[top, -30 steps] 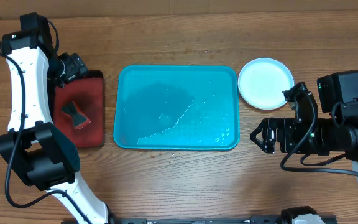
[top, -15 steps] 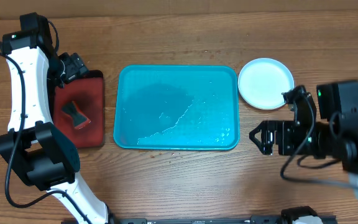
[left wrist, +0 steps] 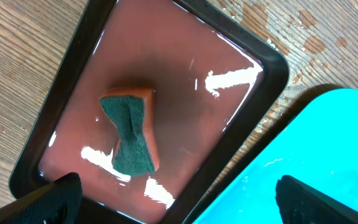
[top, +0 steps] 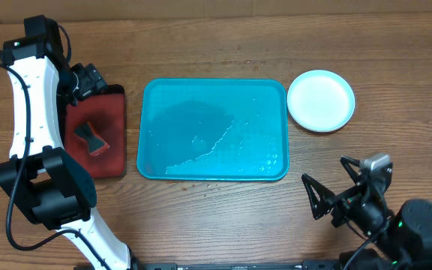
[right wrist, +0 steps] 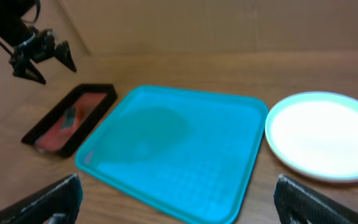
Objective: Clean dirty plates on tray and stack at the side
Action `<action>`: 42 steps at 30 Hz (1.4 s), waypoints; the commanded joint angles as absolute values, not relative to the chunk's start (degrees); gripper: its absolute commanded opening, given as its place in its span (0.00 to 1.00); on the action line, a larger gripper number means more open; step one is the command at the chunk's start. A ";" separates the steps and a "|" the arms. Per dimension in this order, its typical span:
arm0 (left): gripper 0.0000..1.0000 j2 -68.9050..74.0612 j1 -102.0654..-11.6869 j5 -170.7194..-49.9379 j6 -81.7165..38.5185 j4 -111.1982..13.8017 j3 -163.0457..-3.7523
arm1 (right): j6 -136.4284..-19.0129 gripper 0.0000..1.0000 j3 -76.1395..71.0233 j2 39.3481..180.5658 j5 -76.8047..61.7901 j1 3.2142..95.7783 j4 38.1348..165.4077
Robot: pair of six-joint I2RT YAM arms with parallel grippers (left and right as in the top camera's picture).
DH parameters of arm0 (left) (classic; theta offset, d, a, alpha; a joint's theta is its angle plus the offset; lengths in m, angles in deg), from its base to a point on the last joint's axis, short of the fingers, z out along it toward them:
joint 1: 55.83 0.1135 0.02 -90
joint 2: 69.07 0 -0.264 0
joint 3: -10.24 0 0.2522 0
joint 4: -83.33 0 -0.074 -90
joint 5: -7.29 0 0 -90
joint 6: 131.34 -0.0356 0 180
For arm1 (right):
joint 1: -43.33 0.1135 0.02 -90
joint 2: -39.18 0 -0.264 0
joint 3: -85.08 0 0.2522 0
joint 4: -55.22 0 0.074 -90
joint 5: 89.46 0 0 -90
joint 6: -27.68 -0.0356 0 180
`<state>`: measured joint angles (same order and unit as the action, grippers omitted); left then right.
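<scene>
The teal-blue tray lies mid-table, wet, with no plate on it. It also shows in the right wrist view and the left wrist view. A round white plate with a pale mint rim sits on the table to the tray's right, also in the right wrist view. I cannot tell whether other plates lie under it, and no yellow-green plate shows. My left gripper hovers open over the red tray. My right gripper is open and empty near the front edge.
A red black-rimmed tray holding water stands left of the teal tray. An orange sponge with a green pad lies in it. A cardboard wall runs along the back.
My right arm has pulled back from beside the plate toward the table's front edge. The left arm, trays and plate have not moved.
</scene>
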<state>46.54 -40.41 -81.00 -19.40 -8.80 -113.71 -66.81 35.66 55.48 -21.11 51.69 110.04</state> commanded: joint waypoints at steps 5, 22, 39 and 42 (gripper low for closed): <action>1.00 45.93 -40.10 -81.26 -19.91 -8.78 -114.20 | -66.79 1.00 48.93 46.04 -20.98 52.44 97.96; 1.00 45.93 -40.10 -81.26 -19.91 -8.78 -114.17 | -66.79 1.00 66.48 39.33 -14.01 55.95 71.23; 1.00 45.93 -40.10 -81.26 -19.91 -8.78 -114.17 | -66.81 1.00 70.85 39.35 -7.21 55.89 73.15; 1.00 45.93 -40.10 -81.26 -19.91 -8.78 -114.20 | -66.79 1.00 70.85 39.35 -7.19 55.69 73.15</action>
<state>46.54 -40.41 -81.02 -19.40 -8.75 -113.71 -66.79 70.26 40.03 -8.04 55.50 73.46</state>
